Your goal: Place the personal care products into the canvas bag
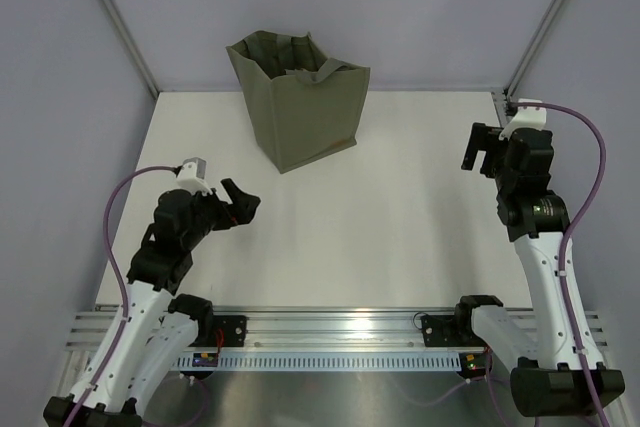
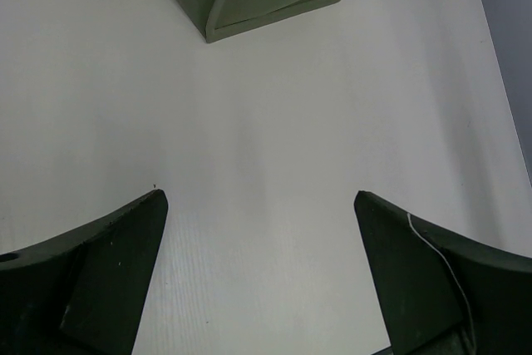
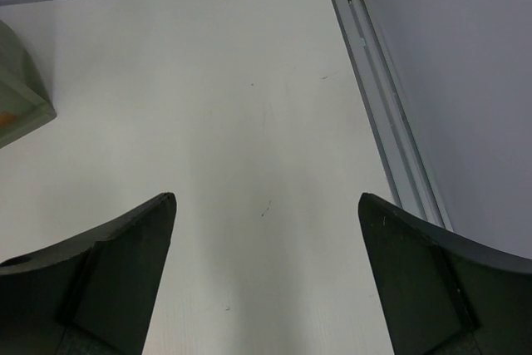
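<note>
At the near edge, the two arm bases sit on a metal rail (image 1: 340,332). Beyond it, the left gripper (image 1: 241,202) hangs above the white table (image 1: 400,237). In the left wrist view its two dark fingers (image 2: 108,263) stand wide apart, and only bare table shows between them. The right gripper (image 1: 483,150) is a little farther out, at the right side of the table. Its fingers (image 3: 424,280) are also spread wide and hold nothing. Just outside the right one, an aluminium strip (image 3: 382,114) runs along the grey wall (image 3: 465,81).

The canvas bag (image 1: 300,107) stands upright at the far middle of the table, well apart from both grippers. For the left fingers it is straight ahead. For the right fingers it is ahead and far to the left, where only a bottom corner with a small orange mark (image 3: 7,118) shows. What lies inside the bag I cannot tell.
</note>
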`<action>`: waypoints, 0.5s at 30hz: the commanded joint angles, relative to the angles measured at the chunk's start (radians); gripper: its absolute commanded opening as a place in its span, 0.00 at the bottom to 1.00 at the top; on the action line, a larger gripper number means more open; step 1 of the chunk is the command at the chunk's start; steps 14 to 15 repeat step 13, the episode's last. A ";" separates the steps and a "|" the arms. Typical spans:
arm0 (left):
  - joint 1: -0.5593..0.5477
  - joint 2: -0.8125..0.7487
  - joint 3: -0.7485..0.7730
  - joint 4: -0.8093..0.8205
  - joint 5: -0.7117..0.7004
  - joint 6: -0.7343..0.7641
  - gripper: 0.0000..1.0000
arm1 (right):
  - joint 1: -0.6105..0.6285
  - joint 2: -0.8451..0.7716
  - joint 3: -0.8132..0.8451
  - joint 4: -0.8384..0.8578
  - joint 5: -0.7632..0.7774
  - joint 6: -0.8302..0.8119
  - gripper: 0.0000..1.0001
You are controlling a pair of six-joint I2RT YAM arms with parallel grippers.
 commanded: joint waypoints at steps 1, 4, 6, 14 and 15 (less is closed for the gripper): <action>0.000 -0.036 -0.012 0.016 -0.025 -0.003 0.99 | 0.002 -0.039 -0.026 0.028 0.051 -0.022 0.99; 0.000 -0.053 -0.009 -0.020 -0.031 0.009 0.99 | 0.004 -0.051 -0.037 0.033 0.063 -0.053 0.99; 0.000 -0.064 -0.001 -0.037 -0.036 0.023 0.99 | 0.002 -0.054 -0.044 0.039 0.079 -0.071 0.99; 0.000 -0.073 0.007 -0.051 -0.042 0.036 0.99 | 0.004 -0.054 -0.049 0.048 0.073 -0.064 1.00; 0.000 -0.073 0.007 -0.051 -0.042 0.036 0.99 | 0.004 -0.054 -0.049 0.048 0.073 -0.064 1.00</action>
